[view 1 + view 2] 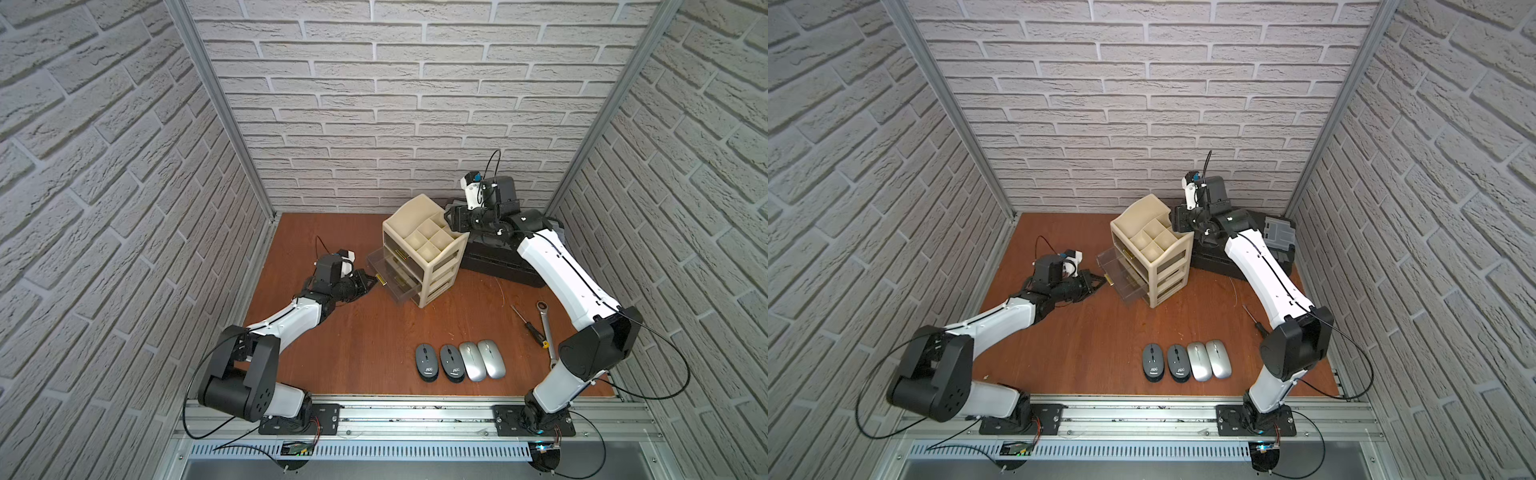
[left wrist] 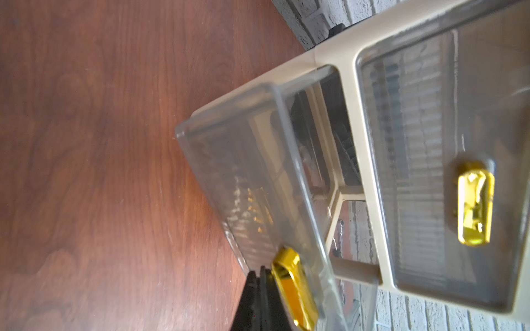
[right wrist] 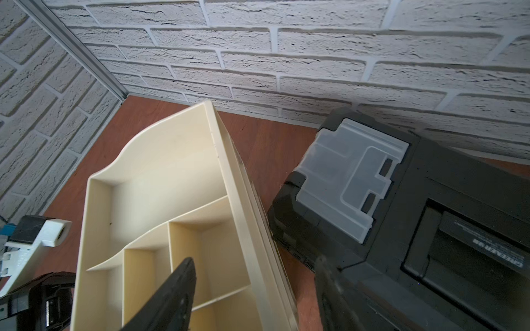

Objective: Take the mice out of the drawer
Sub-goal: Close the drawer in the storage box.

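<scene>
A: Where are the mice?

B: Two grey mice (image 1: 427,362) and two silver mice (image 1: 491,359) lie in a row on the table (image 1: 353,332), near its front edge and well apart from the cabinet (image 1: 440,266). No mouse shows in the open drawer (image 2: 243,172). Its clear walls are blurred, so more may hide there or in the closed drawers.

A: What are the grippers doing?

B: The left gripper (image 2: 258,275) is closed and holds nothing. Its tips sit just beside the drawer's gold handle (image 2: 292,286); whether they touch it cannot be told. The right gripper (image 3: 253,259) is open. One finger is inside the cabinet's top tray and the other is outside, between the cabinet and the toolbox (image 3: 430,229). The side wall stands between them, unclamped.

A: How does this step go well?

B: It looks like drawer work at the handle. The left tips should move the handle slowly and straight along the slide, because a skewed push could jam the drawer or swing the light cabinet. The right gripper seems placed to steady the cabinet, so it should bear on the wall first. The drawer should stop short of leaving its slot.
</scene>
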